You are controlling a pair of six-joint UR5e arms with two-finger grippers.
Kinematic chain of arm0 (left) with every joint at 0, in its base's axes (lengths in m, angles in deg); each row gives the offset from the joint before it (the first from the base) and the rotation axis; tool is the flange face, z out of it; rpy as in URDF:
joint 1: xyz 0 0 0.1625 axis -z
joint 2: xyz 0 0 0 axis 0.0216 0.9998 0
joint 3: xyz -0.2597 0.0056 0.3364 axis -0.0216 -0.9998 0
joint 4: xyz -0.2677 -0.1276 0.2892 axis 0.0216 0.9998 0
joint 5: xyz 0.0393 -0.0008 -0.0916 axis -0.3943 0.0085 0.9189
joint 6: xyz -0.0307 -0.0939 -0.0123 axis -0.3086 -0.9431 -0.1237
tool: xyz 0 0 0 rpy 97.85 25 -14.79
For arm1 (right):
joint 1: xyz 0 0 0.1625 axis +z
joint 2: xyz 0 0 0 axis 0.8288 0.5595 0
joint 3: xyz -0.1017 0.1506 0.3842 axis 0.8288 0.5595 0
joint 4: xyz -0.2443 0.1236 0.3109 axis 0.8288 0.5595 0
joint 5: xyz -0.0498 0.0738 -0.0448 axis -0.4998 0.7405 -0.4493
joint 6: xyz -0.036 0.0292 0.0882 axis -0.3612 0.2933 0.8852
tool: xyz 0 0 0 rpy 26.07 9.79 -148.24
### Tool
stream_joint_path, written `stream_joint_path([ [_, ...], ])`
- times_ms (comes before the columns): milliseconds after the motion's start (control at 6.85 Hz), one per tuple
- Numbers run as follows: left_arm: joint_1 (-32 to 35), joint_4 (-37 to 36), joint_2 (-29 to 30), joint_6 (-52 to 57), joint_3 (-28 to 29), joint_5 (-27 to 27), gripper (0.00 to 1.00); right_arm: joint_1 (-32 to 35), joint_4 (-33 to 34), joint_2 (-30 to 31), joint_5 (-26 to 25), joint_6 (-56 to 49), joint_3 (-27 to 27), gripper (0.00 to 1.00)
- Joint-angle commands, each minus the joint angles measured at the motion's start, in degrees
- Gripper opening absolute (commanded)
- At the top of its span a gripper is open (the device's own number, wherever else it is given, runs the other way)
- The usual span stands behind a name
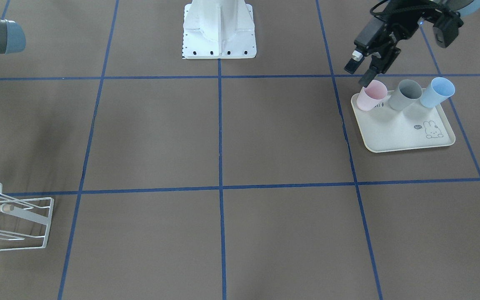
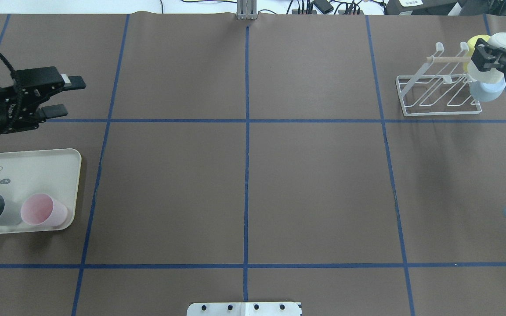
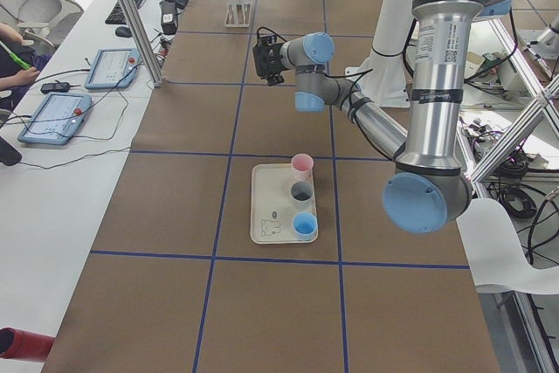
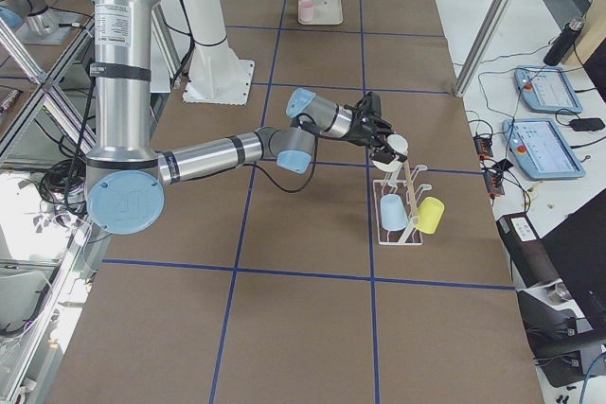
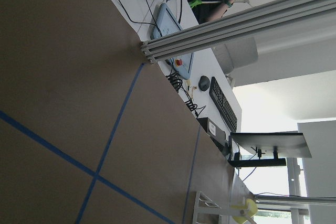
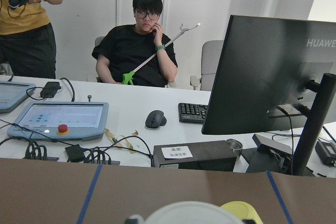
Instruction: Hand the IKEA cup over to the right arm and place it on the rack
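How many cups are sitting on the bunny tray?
3: a pink cup, a grey cup in the middle and a blue cup, side by side along the tray edge nearest the robot. None looks hidden.

The one brand I can read is "HUAWE", cut off by the picture's edge, in pale letters on the back of the monitor (image 6: 268, 77). A white label (image 6: 177, 152) on the black box (image 6: 210, 160) below it has print too small for me. The speech bubble (image 1: 417, 127) beside the rabbit (image 1: 432, 130) on the tray (image 1: 390, 129) is also illegible.
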State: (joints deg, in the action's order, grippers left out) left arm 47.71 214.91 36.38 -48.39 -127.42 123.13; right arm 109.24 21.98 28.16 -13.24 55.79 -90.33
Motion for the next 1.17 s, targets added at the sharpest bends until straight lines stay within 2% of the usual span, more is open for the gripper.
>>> stream_joint_path([
  [0, 2.3, 0.0, -1.4, 2.5, 0.2, 3.3, 0.99, -0.2, -0.2, -0.6, -0.1, -0.9, 2.6, 0.0],
  [1021, 2.3, 0.1, -1.5, 2.4, 0.5, 3.5, 0.99, -0.2, -0.4, -5.7, 0.3, -1.0, 9.2, 0.0],
])
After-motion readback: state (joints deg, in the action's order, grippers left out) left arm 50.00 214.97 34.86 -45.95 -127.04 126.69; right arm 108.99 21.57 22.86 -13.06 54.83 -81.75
